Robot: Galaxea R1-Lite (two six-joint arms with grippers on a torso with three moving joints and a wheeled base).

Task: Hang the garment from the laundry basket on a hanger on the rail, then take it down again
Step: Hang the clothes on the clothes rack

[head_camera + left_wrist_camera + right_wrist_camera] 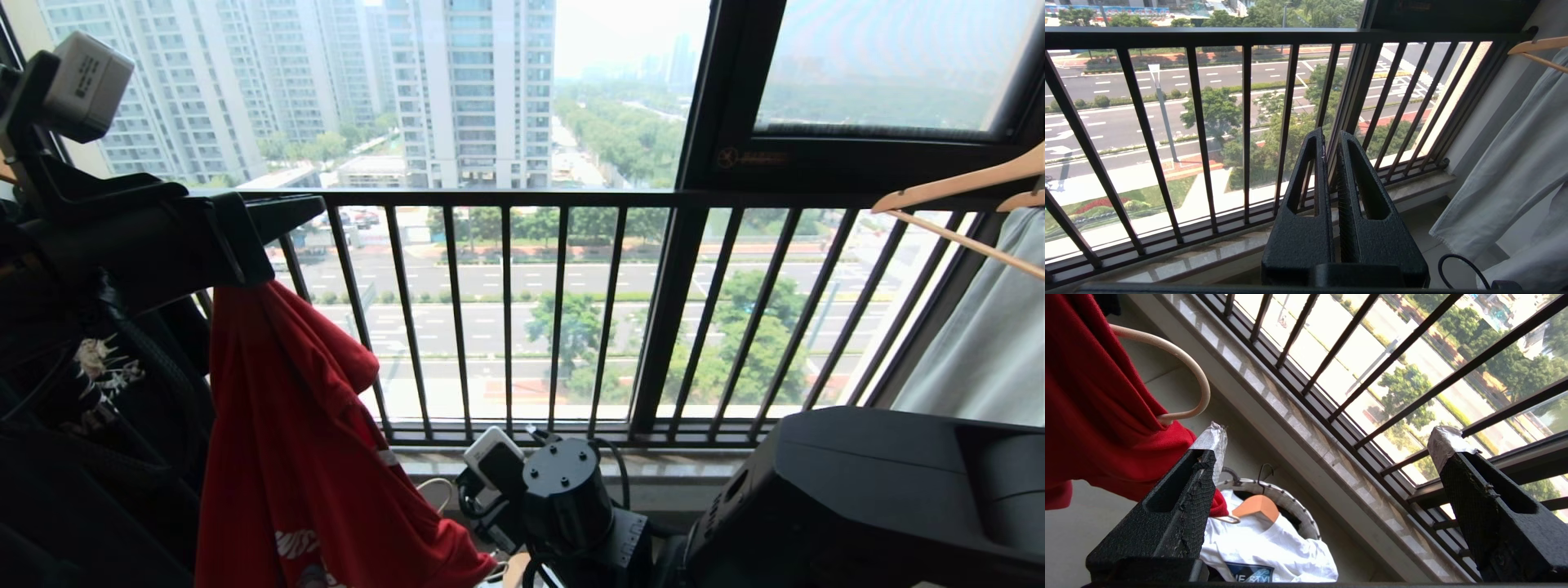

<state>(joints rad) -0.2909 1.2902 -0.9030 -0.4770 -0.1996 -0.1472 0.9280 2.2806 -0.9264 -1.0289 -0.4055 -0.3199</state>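
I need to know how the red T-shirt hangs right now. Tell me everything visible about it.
The red T-shirt hangs limp and bunched in long vertical folds at the left of the head view, its top hidden behind a black arm part, so what carries it there is unseen. One short sleeve juts toward the window railing. Part of the white print shows near the lower edge. The cloth looks soft and matte. In the right wrist view it drapes over a curved pale hanger end, above the laundry basket.

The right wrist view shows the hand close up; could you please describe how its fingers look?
The right hand has two black, rough-textured wedge-shaped fingers, each with a long hollow slot along its side and a ridged inner face. Pale grey tape wraps both tips.
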